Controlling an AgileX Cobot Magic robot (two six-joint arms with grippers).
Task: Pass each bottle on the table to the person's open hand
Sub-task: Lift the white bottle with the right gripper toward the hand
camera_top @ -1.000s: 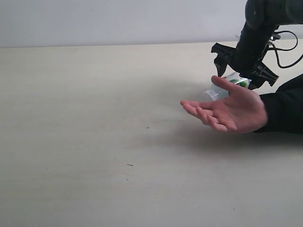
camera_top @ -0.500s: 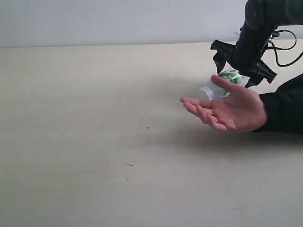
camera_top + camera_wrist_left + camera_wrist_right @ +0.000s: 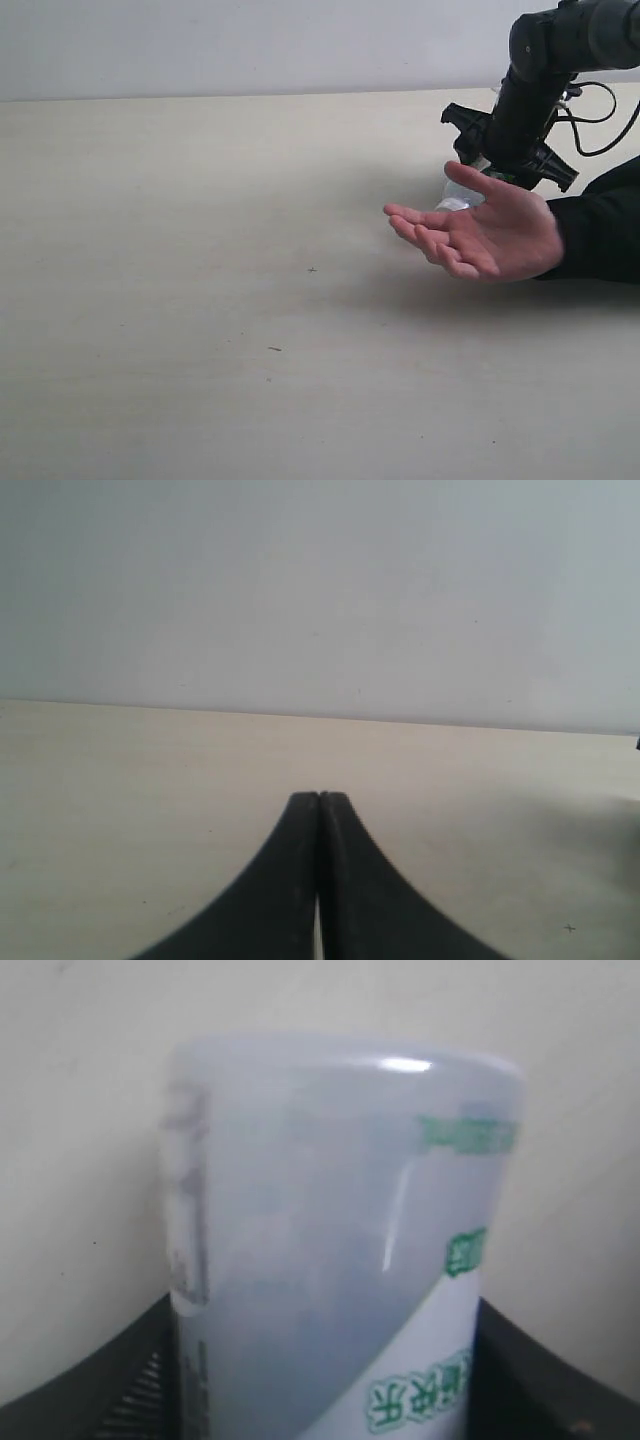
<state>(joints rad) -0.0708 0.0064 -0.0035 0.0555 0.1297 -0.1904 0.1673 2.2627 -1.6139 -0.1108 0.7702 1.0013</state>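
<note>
Bottle [image 3: 330,1240] over beige table [image 3: 200,300], grey wall [image 3: 250,45]

Tabletop [image 3: 200,300] showing matt, smooth, pale wood-grain finish. Bottle [image 3: 330,1240] looking like cloudy translucent plastic, glossy, catching bright highlight; label [image 3: 420,1390] appearing as smooth white film printed green. Right gripper [image 3: 508,160] and left gripper [image 3: 318,800] showing matt black plastic. Sleeve [image 3: 600,225], at 3 o'clock of hand [image 3: 500,235], looking like dark matt cloth.

bottle [image 3: 456,194] mostly hidden behind the open hand [image 3: 492,235], its label [image 3: 440,1360] blurred, sleeve [image 3: 602,228] cut by the edge
</note>
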